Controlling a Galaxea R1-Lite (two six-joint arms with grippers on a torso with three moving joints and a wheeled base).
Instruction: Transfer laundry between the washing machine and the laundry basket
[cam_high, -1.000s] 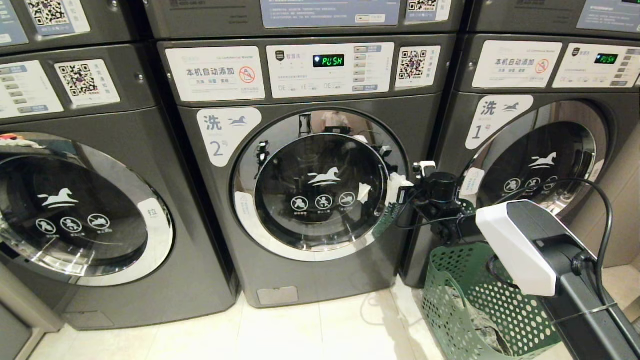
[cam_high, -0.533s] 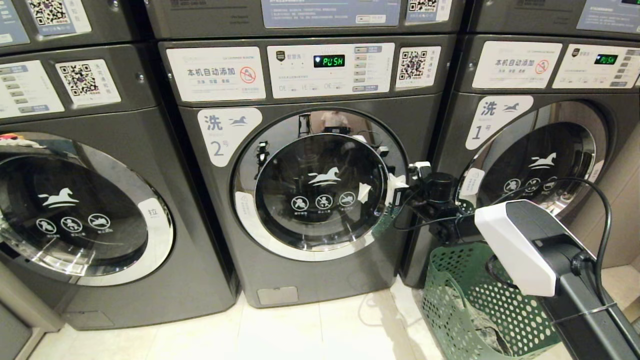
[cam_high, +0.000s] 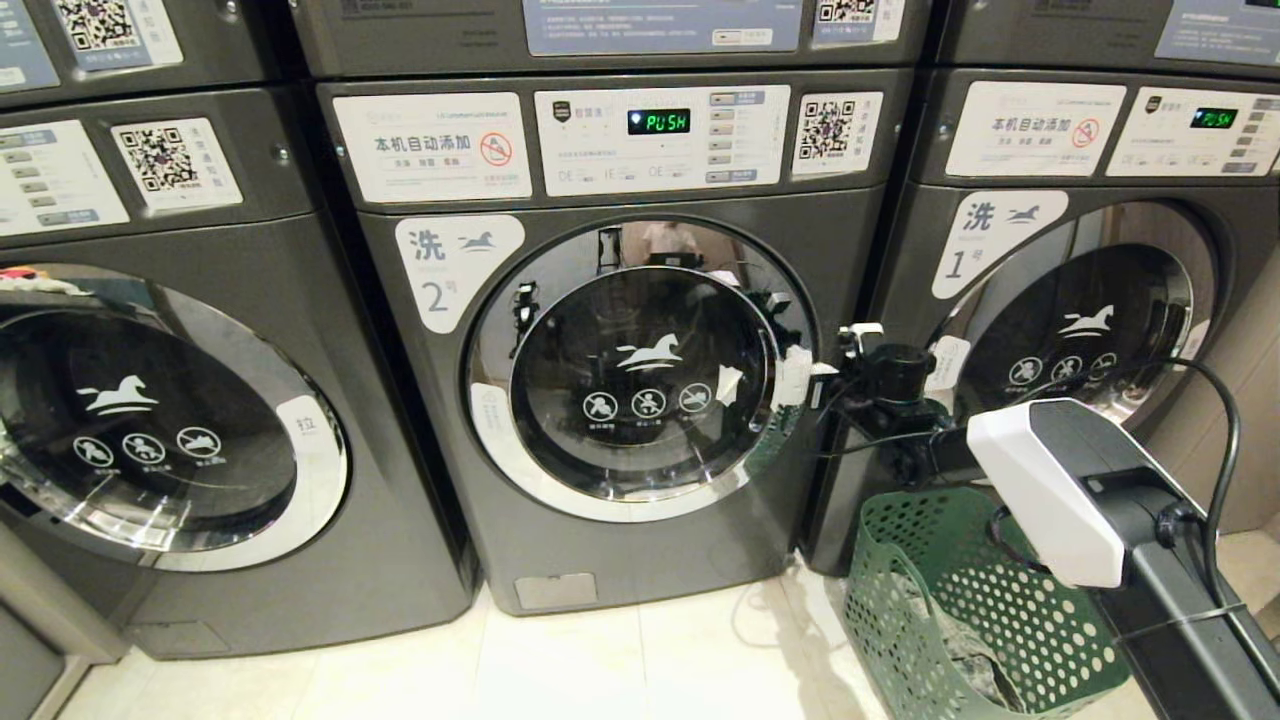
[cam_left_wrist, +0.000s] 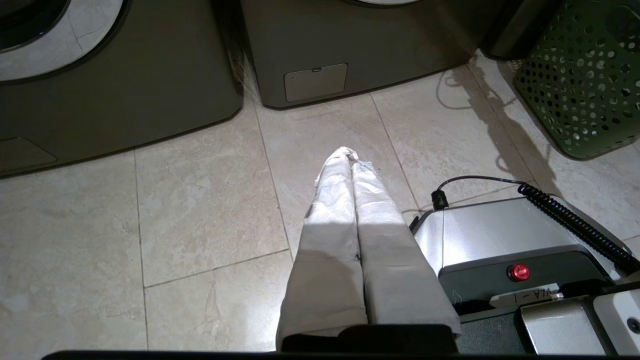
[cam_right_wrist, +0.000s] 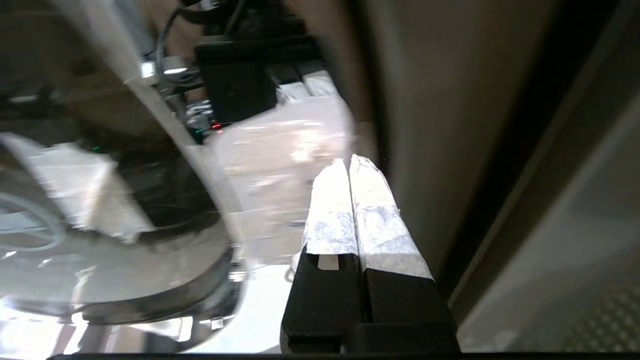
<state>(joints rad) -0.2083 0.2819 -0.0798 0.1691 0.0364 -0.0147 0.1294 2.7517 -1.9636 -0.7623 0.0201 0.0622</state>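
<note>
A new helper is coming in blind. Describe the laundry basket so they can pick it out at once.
Find the middle washing machine, labelled 2. On the tiled floor by its lower right corner, before machine 1, stands the laundry basket. It is the only green basket here: plastic with round-holed sides, cloth inside.

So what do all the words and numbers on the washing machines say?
"PUSH": green display of the middle washing machine.
"洗 2号": white label by its door.
"本机自动添加": sticker on its panel.
"洗 1号": label on the right machine.
"拉": left machine's door tab.
QR codes and small print: unreadable.
</note>
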